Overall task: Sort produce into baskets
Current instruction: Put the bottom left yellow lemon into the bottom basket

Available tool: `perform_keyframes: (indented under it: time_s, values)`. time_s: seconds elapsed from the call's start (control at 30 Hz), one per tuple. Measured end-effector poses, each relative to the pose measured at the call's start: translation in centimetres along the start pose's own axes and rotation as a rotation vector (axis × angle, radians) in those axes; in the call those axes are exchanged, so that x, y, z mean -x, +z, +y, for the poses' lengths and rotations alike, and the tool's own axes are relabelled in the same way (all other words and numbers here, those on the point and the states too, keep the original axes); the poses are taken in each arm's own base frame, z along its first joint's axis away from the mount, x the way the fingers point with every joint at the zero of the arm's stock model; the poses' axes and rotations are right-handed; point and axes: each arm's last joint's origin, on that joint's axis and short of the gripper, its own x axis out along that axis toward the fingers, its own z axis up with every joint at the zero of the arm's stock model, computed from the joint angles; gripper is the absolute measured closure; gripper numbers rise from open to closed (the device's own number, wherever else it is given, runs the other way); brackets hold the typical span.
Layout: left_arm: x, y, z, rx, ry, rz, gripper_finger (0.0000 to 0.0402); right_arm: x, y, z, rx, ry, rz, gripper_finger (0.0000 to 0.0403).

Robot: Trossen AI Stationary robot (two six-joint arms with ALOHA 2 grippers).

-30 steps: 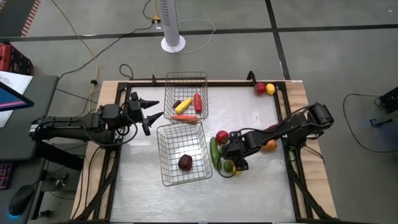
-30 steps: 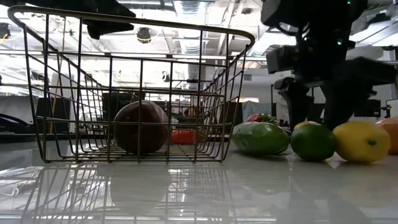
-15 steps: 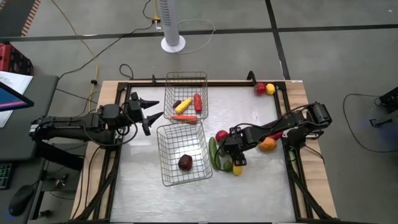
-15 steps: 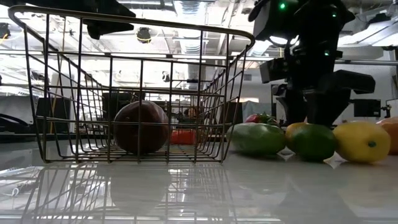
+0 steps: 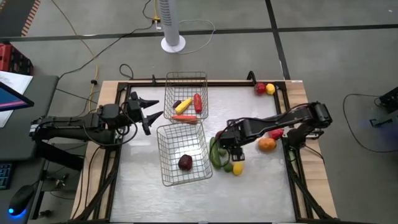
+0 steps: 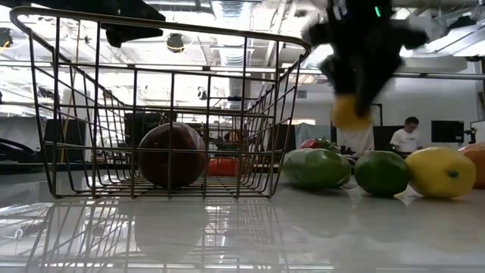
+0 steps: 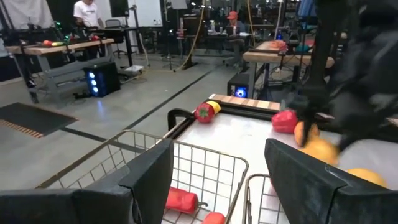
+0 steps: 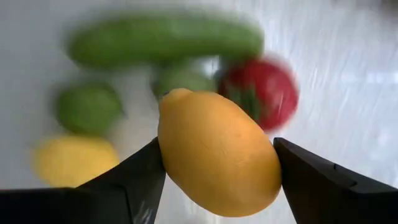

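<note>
My right gripper [image 5: 229,148] is shut on a yellow-orange lemon-shaped fruit [image 8: 217,158] and hangs above the produce pile right of the near basket [image 5: 181,154]. On the table below it lie a cucumber [image 5: 214,152], a green lime [image 5: 227,166], a yellow lemon [image 5: 237,168] and a red piece [image 5: 222,135]. The near basket holds one dark red round piece [image 5: 185,163]. The far basket [image 5: 185,93] holds yellow, red and dark pieces. My left gripper [image 5: 158,107] is open and empty at the far basket's left side. My right gripper pinches the yellow-orange fruit by its two opposite sides [image 8: 166,168] between its two fingers [image 8: 134,183]. The fingers come from above, pointing down. The fruit is lifted clear of the table, above the other pieces [image 6: 350,112].
An orange piece [image 5: 267,144] and a red one [image 5: 277,133] lie right of the pile. A red piece [image 5: 260,88] and a yellow piece [image 5: 270,88] sit at the table's far right corner. The near right part of the table [image 5: 261,193] is bare. People show in the room behind.
My right gripper has gone up and a little toward the table's far left, taking the yellow-orange fruit from behind the lime and lifting it clear of the table. The other pieces have stayed where they were.
</note>
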Motion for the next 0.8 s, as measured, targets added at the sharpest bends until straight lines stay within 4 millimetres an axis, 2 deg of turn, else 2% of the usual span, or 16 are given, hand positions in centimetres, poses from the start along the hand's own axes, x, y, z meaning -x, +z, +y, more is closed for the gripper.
perform_keyframes:
  time_s: [0.2,0.43,0.57,0.8]
  values:
    - [0.0,0.0,0.0,0.007,0.003,0.003,0.0162,4.1,3.7,0.6,0.048,0.031,-0.329,0.0102]
    - [0.0,0.0,0.0,0.022,-0.002,0.004,0.0162,5.5,6.8,1.5,0.071,0.124,-0.677,0.0101]
    - [0.0,0.0,-0.1,0.023,-0.019,0.004,0.0162,5.3,7.6,1.2,0.063,0.147,-0.733,0.0089]
    - [0.0,0.0,-0.1,0.023,-0.02,0.002,0.0162,4.8,7.4,0.1,0.039,0.156,-0.701,0.003]
